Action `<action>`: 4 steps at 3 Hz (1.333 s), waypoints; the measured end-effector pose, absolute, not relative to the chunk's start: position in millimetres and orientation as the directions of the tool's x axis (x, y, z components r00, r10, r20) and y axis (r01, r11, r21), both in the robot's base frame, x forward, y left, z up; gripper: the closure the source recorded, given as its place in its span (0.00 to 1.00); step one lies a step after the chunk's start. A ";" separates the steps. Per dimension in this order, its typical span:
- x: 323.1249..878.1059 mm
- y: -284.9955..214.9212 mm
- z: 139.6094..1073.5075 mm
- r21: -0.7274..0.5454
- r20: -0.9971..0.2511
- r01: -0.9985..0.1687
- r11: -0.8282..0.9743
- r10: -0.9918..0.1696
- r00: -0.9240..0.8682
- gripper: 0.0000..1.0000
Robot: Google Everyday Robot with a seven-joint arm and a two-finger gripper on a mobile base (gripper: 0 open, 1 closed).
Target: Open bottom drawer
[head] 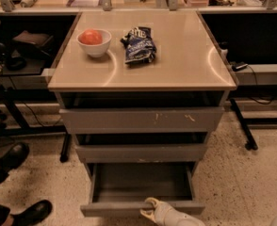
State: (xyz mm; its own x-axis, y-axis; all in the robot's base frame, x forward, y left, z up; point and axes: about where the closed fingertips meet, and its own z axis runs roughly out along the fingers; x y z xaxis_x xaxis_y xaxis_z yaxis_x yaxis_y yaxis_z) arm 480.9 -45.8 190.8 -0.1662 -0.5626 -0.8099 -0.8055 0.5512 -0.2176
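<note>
- We judge the pull well along: the bottom drawer (143,182), the lowest flat grey metal box under the bench's front edge, stands far out, its plain inside showing.
- The pale, rounded gripper (150,207) sits at the top lip of that drawer's front panel, roughly below the middle of the bench's front edge. It is shut, but we cannot tell whether it clamps the lip.
- To finish cleanly, we would draw straight away from the front edge, level and slow. A sideways tug could jam the box on its runners, and with no handle, contact could slip off the thin lip.
- The middle grey metal drawer (141,153) and the wide top grey drawer front with pale scratches (141,120) are smooth, flat and handle-less.
- The bench's tan top (185,55) is glossy.
- Near its back-left corner sits a white round bowl (94,46) holding an orange-red ball-shaped fruit (91,36).
- Beside the bowl, toward the middle, lies a crinkled dark-blue snack bag (138,44).
</note>
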 end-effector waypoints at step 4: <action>428.1 -31.2 199.1 -0.240 -0.833 -0.817 0.523 -0.544 -0.103 1.00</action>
State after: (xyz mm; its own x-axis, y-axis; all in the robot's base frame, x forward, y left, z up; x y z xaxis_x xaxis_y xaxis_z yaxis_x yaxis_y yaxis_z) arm 428.1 -31.2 199.1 -0.1034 -0.5441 -0.8326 -0.8175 0.5233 -0.2405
